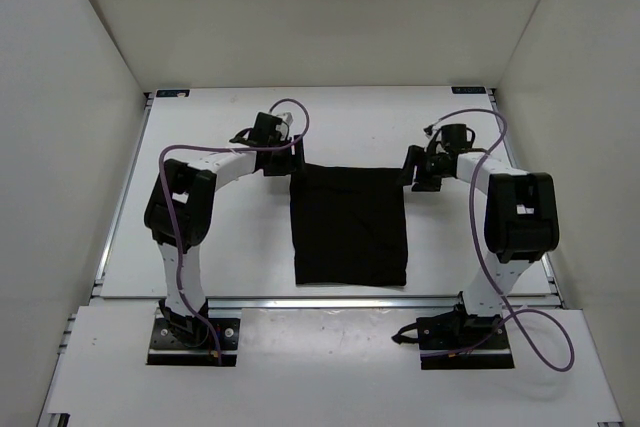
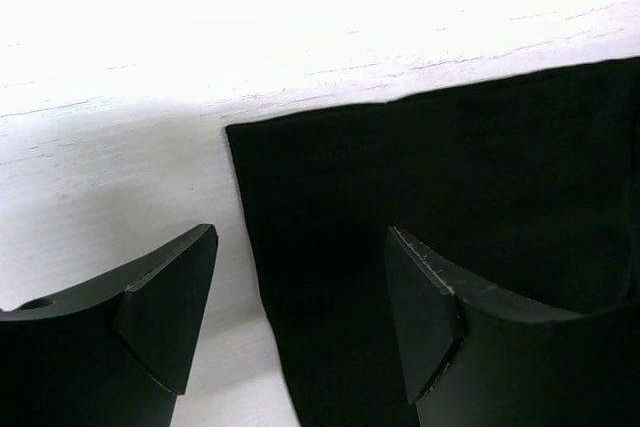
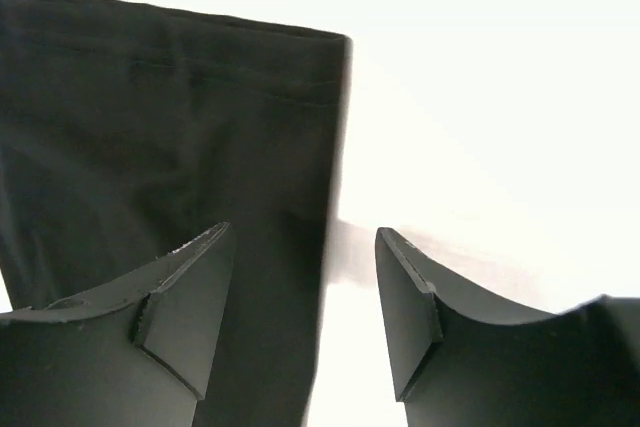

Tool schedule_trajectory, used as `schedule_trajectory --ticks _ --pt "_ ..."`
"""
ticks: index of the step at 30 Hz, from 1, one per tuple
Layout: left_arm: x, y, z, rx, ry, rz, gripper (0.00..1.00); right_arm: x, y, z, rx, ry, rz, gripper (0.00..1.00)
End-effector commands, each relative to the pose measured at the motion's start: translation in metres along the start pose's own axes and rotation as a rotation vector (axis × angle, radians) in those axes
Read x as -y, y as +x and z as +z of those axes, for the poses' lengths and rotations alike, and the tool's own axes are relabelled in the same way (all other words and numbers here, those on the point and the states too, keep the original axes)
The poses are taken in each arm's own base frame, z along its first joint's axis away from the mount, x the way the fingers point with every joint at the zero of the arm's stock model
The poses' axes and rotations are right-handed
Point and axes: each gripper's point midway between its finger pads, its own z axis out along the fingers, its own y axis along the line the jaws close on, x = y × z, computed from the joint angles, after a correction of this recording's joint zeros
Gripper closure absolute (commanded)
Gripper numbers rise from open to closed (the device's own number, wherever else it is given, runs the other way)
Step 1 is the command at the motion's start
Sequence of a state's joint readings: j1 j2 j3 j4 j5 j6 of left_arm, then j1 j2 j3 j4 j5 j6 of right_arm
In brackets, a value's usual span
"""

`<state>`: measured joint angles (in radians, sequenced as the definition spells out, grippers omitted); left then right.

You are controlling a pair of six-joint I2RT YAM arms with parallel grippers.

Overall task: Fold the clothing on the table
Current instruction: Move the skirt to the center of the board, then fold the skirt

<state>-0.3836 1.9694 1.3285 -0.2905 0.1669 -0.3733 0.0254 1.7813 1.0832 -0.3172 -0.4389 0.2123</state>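
- White worktop [image 1: 215, 247], bare on its left side.
- Left arm [image 1: 180, 209] rises from a black base plate [image 1: 195, 340] at the near edge and reaches in toward the middle. A purple cable [image 1: 186, 146] loops along it.
- Left tool [image 1: 295, 162] sits at the cloth's far-left corner. Jaws spread, nothing pinched.
- Left wrist view: the cloth's left edge runs through the gap between the fingers. Left finger [image 2: 160, 317] is over bare worktop, right finger [image 2: 430, 317] over fabric. Can't tell if either tip touches down.
- Black cloth [image 1: 350, 227] lies flat mid-worktop between the two arms, roughly rectangular. Neither tool holds it. Its near edge is close to the silver front rail [image 1: 330, 301], and its far corners line up with the two tools.
- Right wrist view: a faint seam line runs parallel to the cloth's far edge.
- Right tool [image 1: 412, 172] sits at the far-right corner. Jaws spread, nothing pinched.
- Right wrist view mirrors the left. The cloth's right edge passes between the fingers, with the left finger [image 3: 170, 317] over fabric and the right finger [image 3: 450, 327] over bare worktop. Contact not readable here either.
- Right arm [image 1: 515, 212] folds back to its own base plate at the near edge, with a second purple cable trailing off to the right.
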Motion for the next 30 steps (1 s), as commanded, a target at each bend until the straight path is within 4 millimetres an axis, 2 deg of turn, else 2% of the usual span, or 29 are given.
schedule_trajectory --ticks 1,4,5,6,8,9,11,14,18,19,22,25,27,28,30 --pt "0.006 -0.009 0.002 0.034 0.036 -0.022 0.22 -0.002 -0.022 0.006 0.039 -0.049 -0.039 0.44" --pt "0.003 -0.007 0.004 0.048 0.044 -0.052 0.22 0.007 -0.025 0.020 0.016 -0.031 -0.036 0.44" --pt "0.002 -0.009 0.004 0.056 0.041 -0.050 0.22 0.006 -0.031 0.019 0.021 -0.023 -0.047 0.44" --pt "-0.004 -0.008 0.006 0.049 0.033 -0.070 0.23 0.008 -0.029 0.025 0.007 -0.022 -0.040 0.44" --pt "0.000 -0.008 0.009 0.043 0.032 -0.053 0.23 0.007 -0.039 0.028 0.017 -0.025 -0.058 0.43" --pt "-0.002 -0.004 0.012 0.027 0.022 -0.061 0.24 0.009 -0.033 0.034 -0.011 -0.022 -0.056 0.44" --pt "0.001 -0.003 0.015 0.020 0.022 -0.051 0.24 0.008 -0.043 0.037 -0.005 -0.017 -0.068 0.48" --pt "0.001 -0.004 0.021 0.015 0.017 -0.059 0.28 0.008 -0.039 0.048 -0.035 -0.014 -0.076 0.60" --pt "0.006 0.002 0.026 0.003 0.016 -0.053 0.30 0.012 -0.031 0.052 -0.062 -0.014 -0.064 0.68" --pt "0.000 0.002 0.029 0.001 0.009 -0.054 0.30 0.012 -0.028 0.053 -0.070 -0.012 -0.059 0.68" --pt "0.006 0.004 0.032 -0.001 0.020 -0.060 0.34 0.012 -0.027 0.053 -0.076 -0.014 -0.066 0.71" --pt "0.007 0.007 0.034 -0.010 0.021 -0.067 0.43 0.009 -0.023 0.054 -0.082 -0.022 -0.069 0.77" --pt "0.008 0.008 0.034 -0.013 0.024 -0.058 0.51 0.007 -0.026 0.055 -0.074 -0.029 -0.070 0.86" --pt "0.008 0.009 0.036 -0.013 0.018 -0.061 0.59 0.008 -0.024 0.057 -0.085 -0.027 -0.062 0.96" --pt "0.007 0.010 0.037 -0.014 0.018 -0.061 0.78 0.005 -0.022 0.061 -0.093 -0.038 -0.057 1.00"
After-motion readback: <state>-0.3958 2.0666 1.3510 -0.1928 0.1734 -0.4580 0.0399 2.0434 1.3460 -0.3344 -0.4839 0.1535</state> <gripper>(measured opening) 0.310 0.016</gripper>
